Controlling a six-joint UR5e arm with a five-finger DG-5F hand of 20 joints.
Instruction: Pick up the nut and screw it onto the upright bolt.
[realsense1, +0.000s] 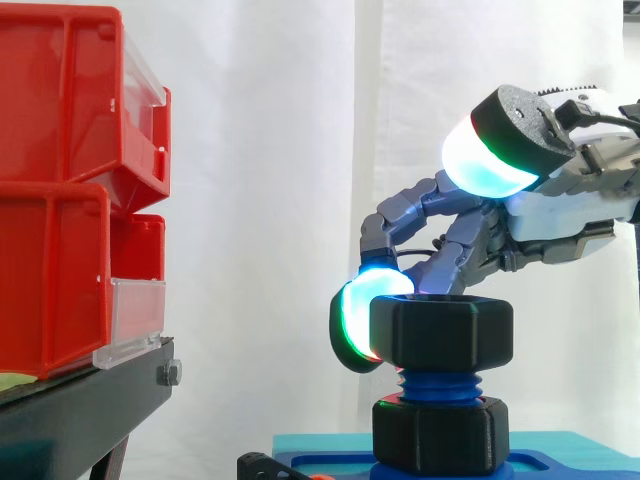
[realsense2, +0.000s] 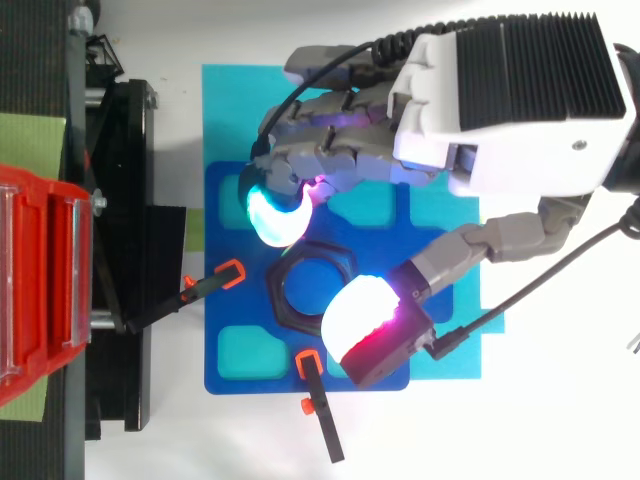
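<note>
Robot hand in from right, fingers curled down over black hex nut. One glowing pad is pressed to nut's left side; thumb pad sits higher, off nut in side view. Nut is atop blue threaded upright bolt, w/ 2nd black hex nut below, on blue base plate. Red plastic bins on black stand, well left.

A robotics lab bench: white curtain behind, red bins on a black stand at left, a blue fixture plate pinned by small clamps.
</note>
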